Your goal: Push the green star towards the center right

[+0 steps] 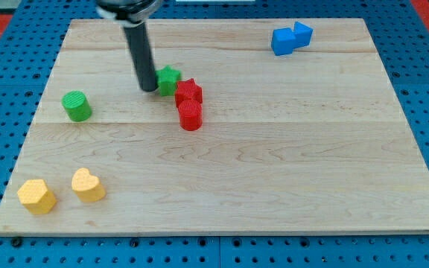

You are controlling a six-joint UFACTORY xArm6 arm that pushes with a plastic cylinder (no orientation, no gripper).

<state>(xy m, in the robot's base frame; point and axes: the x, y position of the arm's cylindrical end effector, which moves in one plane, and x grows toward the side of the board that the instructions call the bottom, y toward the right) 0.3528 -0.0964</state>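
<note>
Taking the green star (169, 79) as the landmark and reading from the view's left: far down toward the view's bottom left of it sit a yellow block (36, 196), roughly hexagonal, and a yellow heart-like block (88, 184), close together near the wooden board's (274, 179) corner. Nearer, to the star's left and a little lower, stands a green cylinder (76, 106), well apart from it.

My tip (148, 88) rests just on the star's left side, touching it or nearly so; the rod rises from there toward the view's top. There are no jaws on this rod, so nothing is gripped and nothing opens or closes; it can only push.

The star itself lies in the upper left-centre part of the board. Directly against its lower right is a red star-like block (189, 92), and below that, touching it, a red cylinder (191, 115). Far to the star's right, near the view's top, two blue blocks (290, 39) sit pressed together.

As I judge it, the push is barely begun: my tip is placed well for it, but the star is a long way from the centre right, and the red pair stands in its path.
</note>
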